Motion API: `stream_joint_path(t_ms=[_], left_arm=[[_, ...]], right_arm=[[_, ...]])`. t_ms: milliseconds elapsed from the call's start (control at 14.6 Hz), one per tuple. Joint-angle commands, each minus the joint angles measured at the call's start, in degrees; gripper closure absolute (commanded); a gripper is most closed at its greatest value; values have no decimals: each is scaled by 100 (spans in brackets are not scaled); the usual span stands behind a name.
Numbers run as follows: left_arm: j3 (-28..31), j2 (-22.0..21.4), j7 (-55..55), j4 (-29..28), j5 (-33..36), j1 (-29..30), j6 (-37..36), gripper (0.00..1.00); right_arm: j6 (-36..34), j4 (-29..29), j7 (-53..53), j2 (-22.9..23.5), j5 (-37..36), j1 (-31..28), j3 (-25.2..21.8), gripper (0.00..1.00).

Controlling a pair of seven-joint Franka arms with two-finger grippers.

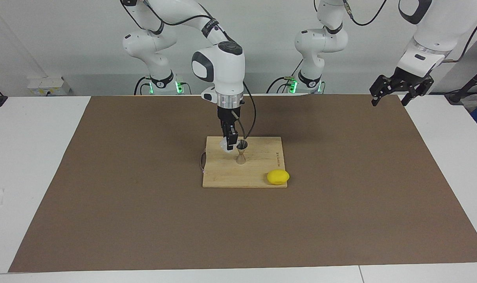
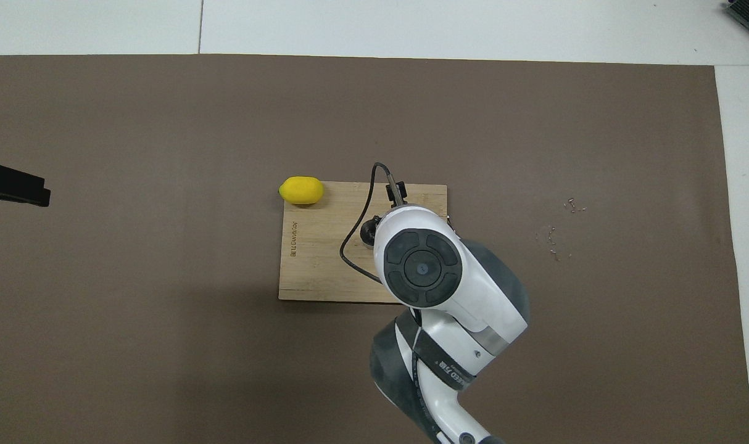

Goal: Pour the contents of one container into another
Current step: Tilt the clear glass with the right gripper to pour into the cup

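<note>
My right gripper (image 1: 229, 142) points down at a slight tilt over the wooden cutting board (image 1: 258, 173), shut on the small clear glass cup (image 1: 224, 145). The cup is tipped toward the silver hourglass jigger (image 1: 241, 153), which stands upright on the board right beside it. From overhead the right arm's wrist hides the gripper and cup, and only part of the jigger's rim (image 2: 368, 232) shows. I cannot tell whether anything is flowing. My left gripper (image 1: 389, 102) waits open and empty, raised over the mat's corner at the left arm's end, with only a part (image 2: 13, 185) showing overhead.
A yellow lemon (image 1: 278, 177) (image 2: 301, 190) lies at the board's (image 2: 313, 259) corner farthest from the robots, toward the left arm's end. A brown mat (image 1: 124, 196) covers the table. Small bits of debris (image 2: 556, 237) lie on it toward the right arm's end.
</note>
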Motion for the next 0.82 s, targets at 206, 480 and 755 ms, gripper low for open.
stream_joint_path(t_ms=[206,480,755], left_arm=[[-26,-86,-32,-34,122,10,-38,0],[-26,-86,-23,-34,122,45,-29,0],[-26,-95,-14,-42,122,45,-21,0]], right_arm=[[10,47,-41,59,917,-198,45,100],[10,29,-453,76,1620,-418,45,100],[10,-14,-1015,85,2560,-743,45,100]])
